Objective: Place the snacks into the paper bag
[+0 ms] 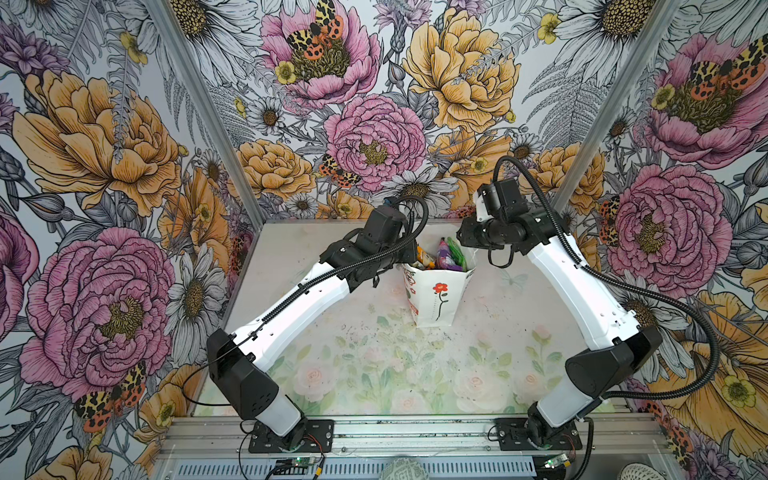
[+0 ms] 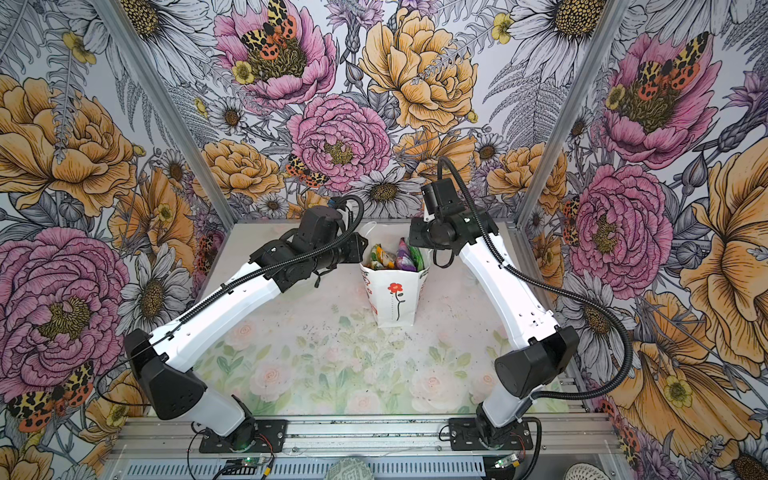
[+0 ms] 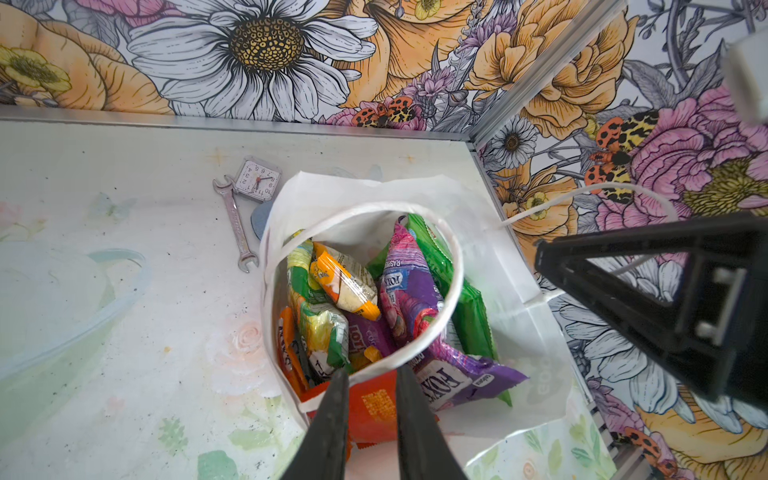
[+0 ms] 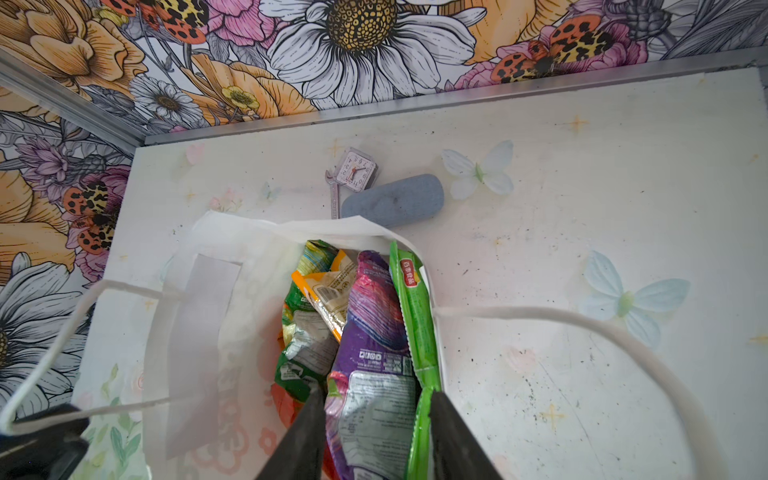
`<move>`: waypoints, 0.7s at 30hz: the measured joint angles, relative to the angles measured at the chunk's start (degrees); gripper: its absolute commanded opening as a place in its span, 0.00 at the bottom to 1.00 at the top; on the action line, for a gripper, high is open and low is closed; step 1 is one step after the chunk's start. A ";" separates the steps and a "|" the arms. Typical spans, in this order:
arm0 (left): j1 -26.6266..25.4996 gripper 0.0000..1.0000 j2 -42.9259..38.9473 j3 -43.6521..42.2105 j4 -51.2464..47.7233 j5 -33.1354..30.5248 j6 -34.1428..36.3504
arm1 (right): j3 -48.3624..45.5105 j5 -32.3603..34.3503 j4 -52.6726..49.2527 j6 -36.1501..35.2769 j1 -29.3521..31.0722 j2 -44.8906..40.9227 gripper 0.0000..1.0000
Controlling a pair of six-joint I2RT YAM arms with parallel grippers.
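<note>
Flower-printed walls (image 1: pixel 104 145) close in three sides of the cell. The table (image 1: pixel 374 374) has a pale rose print and is speckled with dark grit.

Left arm (image 1: pixel 291 307) and right arm (image 1: pixel 573 286) both reach toward the back and lean in from either side, wrists meeting over one spot.

Paper bag (image 1: pixel 436 303) (image 2: pixel 395 299): stands upright near the back middle of the table, between the two wrists. Its mouth is open and the red flower faces the front. One white cord handle (image 3: pixel 457 270) loops across the mouth.

Snacks (image 1: pixel 446 255): all that I can see are inside the bag, on end and packed close.
- green Lay's bag (image 4: pixel 411 299), against one wall of the bag
- purple Fox's packet (image 3: pixel 407 299), touching the Lay's bag
- green Fox's packet (image 3: pixel 316 316), on the far side from the Lay's bag
- small orange packet (image 3: pixel 345 282), lying on top between the two Fox's packets

Left gripper (image 3: pixel 374 374): jaws slightly apart at the bag's rim, with the cord and an orange-red snack packet showing in the gap; nothing is pinched.

Right gripper (image 4: pixel 376 392): jaws wider apart, above the mouth. The tops of the purple packet and the Lay's bag sit in the gap. I cannot tell whether the fingers touch them.

Behind the bag, on the table:
- blue-grey oval case (image 4: pixel 395 199), lying flat
- metal wrench (image 3: pixel 237 224), just beside the case
- small square clock (image 3: pixel 256 181), at the wrench's far end
</note>
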 measured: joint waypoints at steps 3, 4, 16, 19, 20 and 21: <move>0.00 0.40 -0.55 -0.09 -0.17 -0.26 -0.31 | -0.26 -1.25 0.07 -0.02 0.00 -1.20 0.46; 0.00 0.43 -0.92 -0.09 -0.39 -0.42 -0.33 | -0.50 -1.60 0.07 -0.02 0.00 -1.68 0.46; -0.04 0.92 -16.17 -3.80 -2.99 -6.32 1.62 | -8.85 0.28 6.10 -2.16 -0.07 -14.95 0.60; -0.04 0.95 -24.55 -8.37 -2.58 -11.02 1.95 | -14.47 4.61 10.56 -3.43 -0.42 -22.71 0.66; -0.04 0.97 -27.78 -10.69 -2.01 -13.40 2.19 | -17.11 6.84 12.33 -3.54 -0.50 -25.97 0.68; -0.04 0.98 -30.71 -13.09 -1.33 -15.82 2.43 | -19.47 8.72 13.90 -3.80 -0.66 -28.46 0.71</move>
